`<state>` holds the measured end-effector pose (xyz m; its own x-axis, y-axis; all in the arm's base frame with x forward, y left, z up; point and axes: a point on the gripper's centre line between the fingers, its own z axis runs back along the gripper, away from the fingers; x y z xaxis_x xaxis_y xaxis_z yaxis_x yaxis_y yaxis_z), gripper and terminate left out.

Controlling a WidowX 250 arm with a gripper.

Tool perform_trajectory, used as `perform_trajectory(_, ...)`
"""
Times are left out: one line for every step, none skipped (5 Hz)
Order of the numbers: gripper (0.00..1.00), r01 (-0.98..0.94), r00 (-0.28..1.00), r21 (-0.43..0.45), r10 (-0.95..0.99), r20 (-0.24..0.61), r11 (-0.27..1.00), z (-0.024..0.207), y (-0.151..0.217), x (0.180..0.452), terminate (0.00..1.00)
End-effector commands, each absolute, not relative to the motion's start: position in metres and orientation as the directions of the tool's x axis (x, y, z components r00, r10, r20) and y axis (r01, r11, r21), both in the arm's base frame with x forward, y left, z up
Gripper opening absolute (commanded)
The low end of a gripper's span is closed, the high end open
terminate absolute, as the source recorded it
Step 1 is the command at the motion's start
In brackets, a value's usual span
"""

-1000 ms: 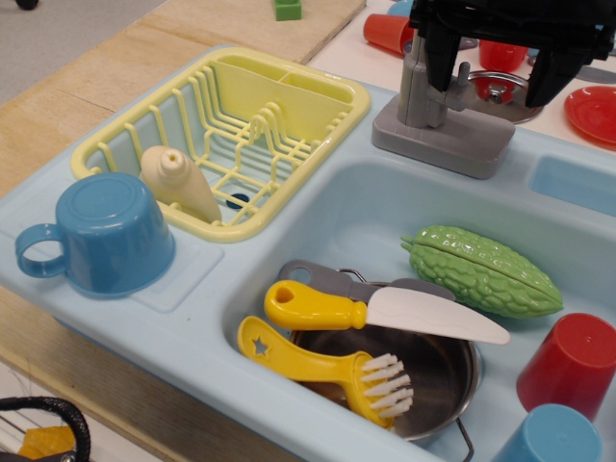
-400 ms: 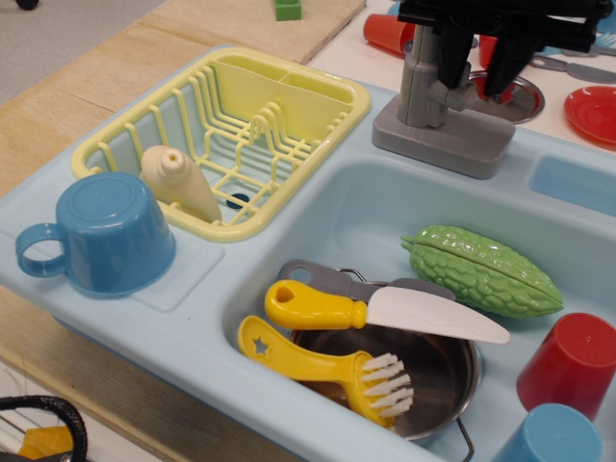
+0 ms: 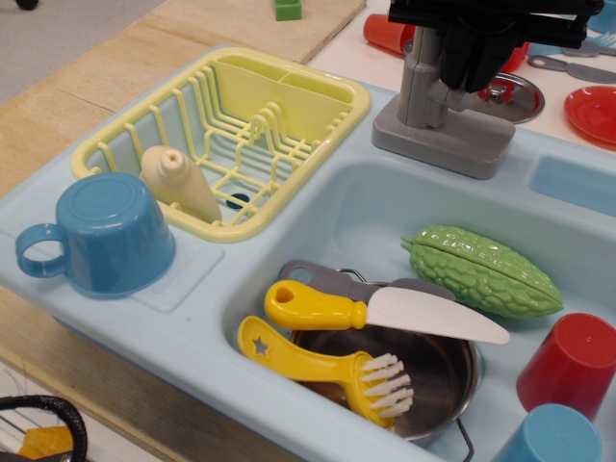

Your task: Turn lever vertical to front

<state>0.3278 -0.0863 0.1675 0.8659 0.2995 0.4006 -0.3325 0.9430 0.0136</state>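
Gripper [image 3: 470,60], black and bulky, hangs at the top edge of the view over the grey toy tap [image 3: 423,82], its two dark fingers [image 3: 452,53] drawn close together just right of the tap column. Something small and grey sits between and under them, probably the lever [image 3: 449,96], a short stub jutting rightward from the column's side; the fingers appear to be clamped on it, though the black housing hides most of the contact. The tap stands on its grey rectangular base [image 3: 445,140] at the back rim of the pale blue toy sink [image 3: 366,212].

Inside the basin a green bitter gourd [image 3: 481,269] lies on its side toward the right. Nearer the front, a steel pot [image 3: 423,380] holds a yellow brush [image 3: 322,368] with white bristles, and a yellow-handled knife [image 3: 380,313] rests across its rim with a grey utensil [image 3: 322,279] just behind it. A red cup [image 3: 570,364] and a blue cup [image 3: 551,435] stand upside down at the lower right.

On the left, a yellow dish rack [image 3: 226,130] sits in the drainer with a cream-coloured bottle [image 3: 180,180] leaning on its near corner. A blue mug [image 3: 101,234] rests mouth down just in front of the rack. Behind the tap, a red plate [image 3: 592,111], a steel pot lid and another red cup [image 3: 383,32] sit on the white counter.
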Motion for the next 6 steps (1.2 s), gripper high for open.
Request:
perform_trajectory(0.00, -0.368, 0.851, -0.025, 0.348, 0.394, 0.929, 0.172, -0.090, 0.308, 0.00)
perform_trajectory(0.00, -0.403, 0.849, -0.027, 0.385, 0.362, 0.915, 0.170, -0.086, 0.299, 0.00)
perform_trajectory(0.00, -0.437, 0.843, -0.045, 0.427, 0.327, 0.898, 0.162, -0.083, 0.292, 0.00)
perform_trajectory(0.00, -0.474, 0.835, -0.055, 0.469, 0.290, 0.879, 0.157, -0.082, 0.281, 0.00)
perform_trajectory(0.00, -0.510, 0.819, -0.068, 0.508, 0.266, 0.858, 0.150, -0.079, 0.267, 0.00)
perform_trajectory(0.00, -0.526, 0.808, -0.098, 0.532, 0.252, 0.845, 0.140, -0.079, 0.261, 0.00)
